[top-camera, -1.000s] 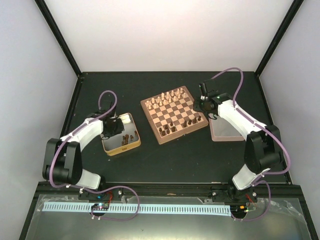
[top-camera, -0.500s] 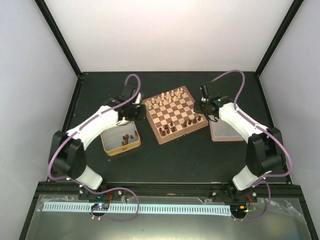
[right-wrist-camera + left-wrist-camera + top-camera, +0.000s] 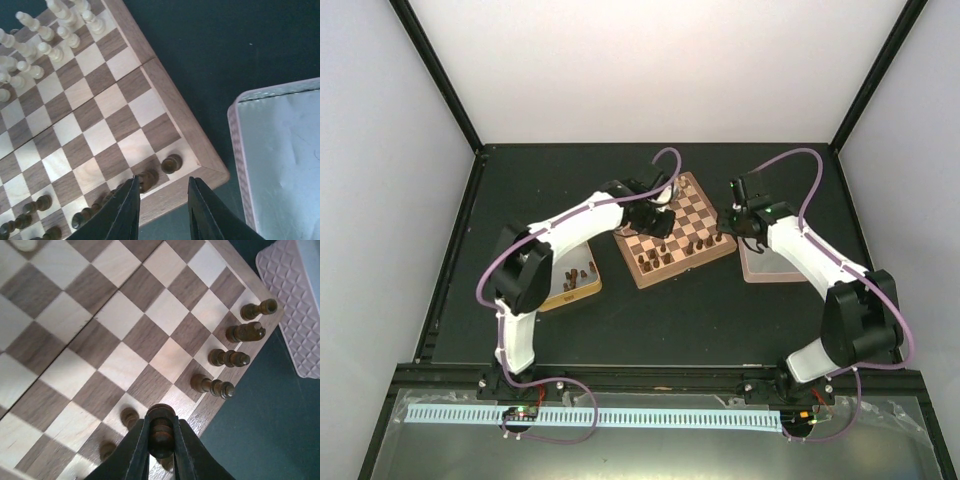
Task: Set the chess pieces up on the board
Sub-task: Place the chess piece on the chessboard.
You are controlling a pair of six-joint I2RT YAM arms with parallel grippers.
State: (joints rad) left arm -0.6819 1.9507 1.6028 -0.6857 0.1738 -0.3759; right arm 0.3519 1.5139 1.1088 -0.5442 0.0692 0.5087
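Note:
The board (image 3: 692,212) lies mid-table, with cream men at its far side and dark chess pieces (image 3: 692,243) along its near side. My left gripper (image 3: 161,421) is shut on one dark chess piece (image 3: 161,434) and holds it just above the board's near rows, beside two dark pawns (image 3: 130,416). Several dark pieces (image 3: 229,358) stand along the board's rim. In the top view the left gripper (image 3: 658,218) hangs over the board's middle. My right gripper (image 3: 162,202) stands open and holds nothing, above the board's right corner near two dark pieces (image 3: 171,163).
A gold tin (image 3: 582,291) with a few dark pieces sits left of the board, partly under the left arm. A pink tin (image 3: 760,265) lies right of the board, also seen as the pink tin (image 3: 280,165) in the right wrist view. Cream chessmen (image 3: 50,35) fill the far rows.
The left arm has swung from over the gold tin rightward onto the board, with a dark piece between its fingers. The right gripper has barely shifted.

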